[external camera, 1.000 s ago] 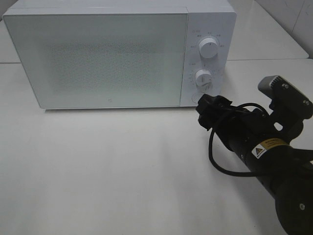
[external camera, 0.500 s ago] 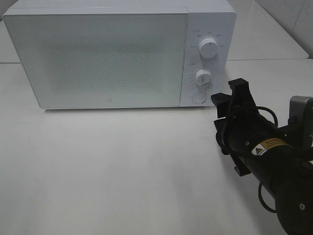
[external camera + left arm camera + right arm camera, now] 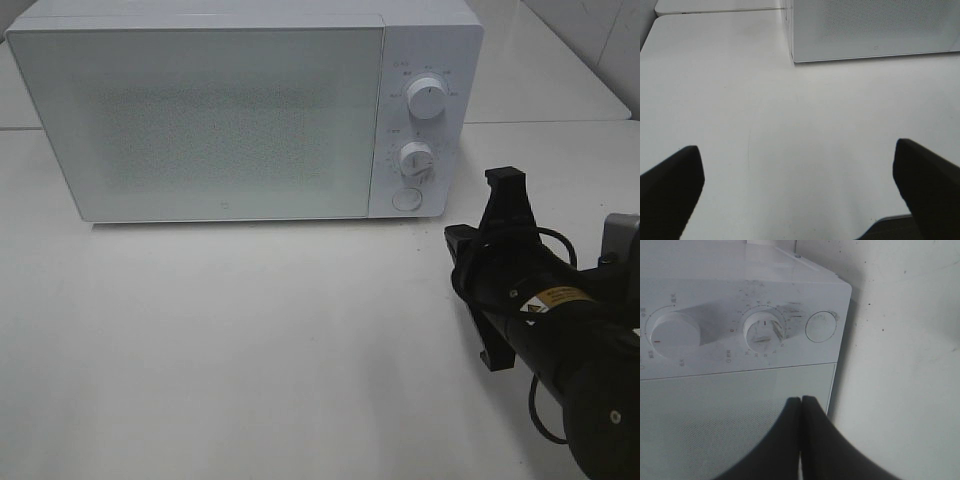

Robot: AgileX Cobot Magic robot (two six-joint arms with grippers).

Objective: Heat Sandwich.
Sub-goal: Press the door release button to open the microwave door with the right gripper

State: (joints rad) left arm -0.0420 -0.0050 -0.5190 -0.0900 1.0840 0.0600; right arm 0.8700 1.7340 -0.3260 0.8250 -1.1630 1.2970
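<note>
The sandwich is out of view. A white microwave (image 3: 200, 120) stands at the back of the table with its door closed. My right gripper (image 3: 455, 240) hovers just right of its control panel, a little in front of the round button (image 3: 406, 199). In the right wrist view its two dark fingers (image 3: 785, 440) are pressed together with nothing between them, pointing at the microwave (image 3: 740, 340) below the lower knob (image 3: 762, 330). My left gripper (image 3: 800, 192) is open over bare table, its fingers (image 3: 670, 190) far apart, with the microwave's (image 3: 875, 25) front corner ahead.
Two white knobs (image 3: 427, 98) (image 3: 415, 157) sit above the round button on the panel. The white table (image 3: 250, 340) stretches in front of the microwave. The right arm's black body and cable (image 3: 560, 330) fill the lower right corner.
My right gripper has drawn back from the round button toward the right, rolled about its axis, and gone from open to shut. The left gripper shows no change.
</note>
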